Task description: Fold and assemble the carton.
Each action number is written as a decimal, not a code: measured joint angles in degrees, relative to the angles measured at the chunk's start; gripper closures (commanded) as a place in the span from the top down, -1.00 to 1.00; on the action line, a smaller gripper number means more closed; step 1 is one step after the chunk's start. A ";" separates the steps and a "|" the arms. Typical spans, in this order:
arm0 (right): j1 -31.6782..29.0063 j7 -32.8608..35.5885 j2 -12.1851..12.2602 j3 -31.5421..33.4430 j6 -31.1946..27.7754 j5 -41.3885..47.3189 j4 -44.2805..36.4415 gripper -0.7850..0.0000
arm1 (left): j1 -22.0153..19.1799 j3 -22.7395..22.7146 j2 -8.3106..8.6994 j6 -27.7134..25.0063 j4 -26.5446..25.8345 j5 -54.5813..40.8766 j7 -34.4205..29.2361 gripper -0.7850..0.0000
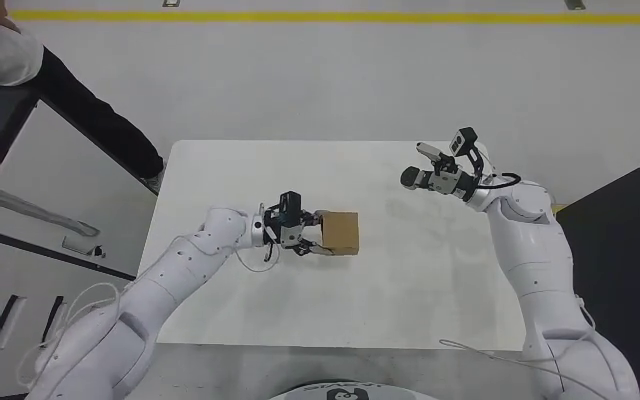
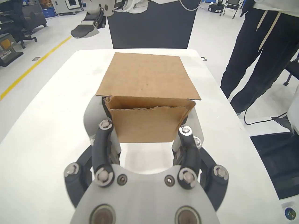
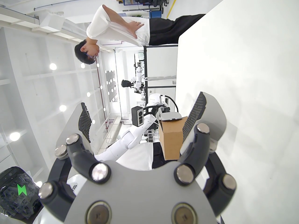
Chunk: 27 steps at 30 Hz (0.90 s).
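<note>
A brown cardboard carton point(image 1: 340, 232) stands as a squared-up box near the middle of the white table point(image 1: 250, 170). My left gripper point(image 1: 303, 238) is at its near end, and its fingers clasp the two sides of the carton point(image 2: 147, 80) where a torn flap edge folds inward. The left gripper point(image 2: 147, 117) is shut on the box. My right gripper point(image 1: 420, 168) hangs above the table's far right part, well away from the carton point(image 3: 171, 138), with its fingers point(image 3: 84, 120) spread wide and nothing between them.
The table's bare top point(image 2: 46, 117) lies all round the carton. A dark panel point(image 2: 151, 24) stands just beyond the table edge opposite the left arm. The right arm's finger pad point(image 2: 85, 29) hovers above that end.
</note>
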 measured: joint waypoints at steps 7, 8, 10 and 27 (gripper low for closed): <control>0.00 0.00 0.00 0.00 0.00 0.00 0.00 1.00 | -0.09 0.14 -0.11 0.31 0.37 0.12 -0.12 -1.00; 0.00 0.00 0.00 0.00 0.00 0.00 0.00 1.00 | 0.10 0.13 -0.11 0.68 0.10 0.16 -0.63 -1.00; 0.00 0.00 0.00 0.00 0.00 0.00 0.00 1.00 | 0.71 0.06 -0.13 1.51 -0.15 -0.10 -2.74 -1.00; 0.00 0.00 0.00 0.00 0.00 0.00 0.00 1.00 | -1.20 3.57 -4.08 4.55 10.09 -1.14 -1.91 -1.00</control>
